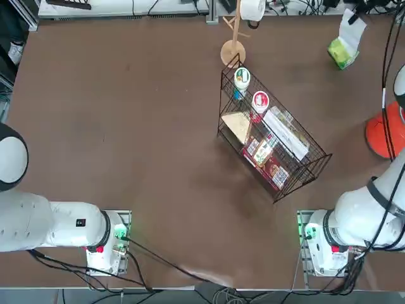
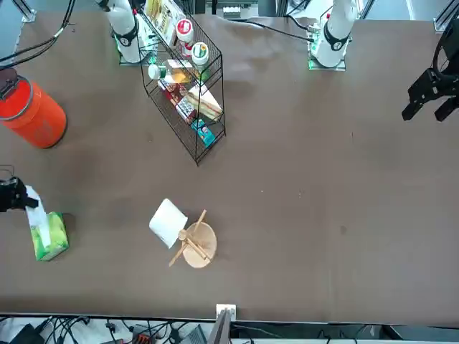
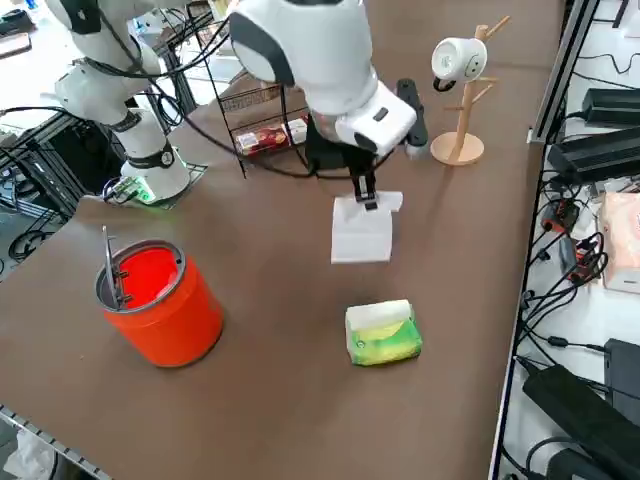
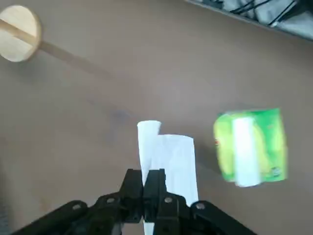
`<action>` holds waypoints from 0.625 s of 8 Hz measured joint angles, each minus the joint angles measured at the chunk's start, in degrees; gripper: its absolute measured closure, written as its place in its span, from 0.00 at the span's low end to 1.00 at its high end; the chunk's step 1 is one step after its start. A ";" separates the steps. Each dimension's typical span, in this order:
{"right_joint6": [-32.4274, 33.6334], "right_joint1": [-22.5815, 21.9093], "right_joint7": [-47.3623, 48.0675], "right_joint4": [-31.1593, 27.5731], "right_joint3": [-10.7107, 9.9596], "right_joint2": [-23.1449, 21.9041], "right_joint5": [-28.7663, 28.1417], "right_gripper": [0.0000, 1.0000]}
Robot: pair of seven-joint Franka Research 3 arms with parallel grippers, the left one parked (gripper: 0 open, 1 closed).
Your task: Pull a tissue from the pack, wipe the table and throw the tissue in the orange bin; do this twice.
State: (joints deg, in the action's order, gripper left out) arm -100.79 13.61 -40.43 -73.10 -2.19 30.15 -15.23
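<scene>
My right gripper (image 3: 368, 196) is shut on the top edge of a white tissue (image 3: 362, 234), which hangs down above the brown table (image 1: 126, 126). In the wrist view the fingertips (image 4: 146, 177) pinch the tissue (image 4: 168, 154) with no gap between them. The yellow-green pack (image 3: 382, 333) lies flat on the table just beyond the hanging tissue, apart from it, its pale strip (image 4: 243, 149) facing up. From overhead, tissue (image 1: 351, 28) and pack (image 1: 343, 54) sit at the far right corner. The orange bin (image 3: 160, 300) stands upright and open, nearer the arm's base (image 1: 385, 130).
A black wire basket (image 1: 272, 142) of groceries stands mid-table, slanted. A white mug on a wooden stand (image 1: 235, 38) is at the far edge (image 3: 462, 100). Cables and boxes lie beyond the table's right edge (image 3: 540, 200).
</scene>
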 joint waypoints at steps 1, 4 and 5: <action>0.55 -1.83 4.66 -3.35 0.03 -2.82 0.04 0.99; 0.48 -8.06 17.97 -12.70 0.15 -9.70 0.40 0.99; 0.18 -9.57 21.50 -14.65 0.17 -10.84 0.46 0.99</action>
State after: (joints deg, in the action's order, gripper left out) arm -100.61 4.04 -18.93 -87.75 -2.02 19.31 -14.77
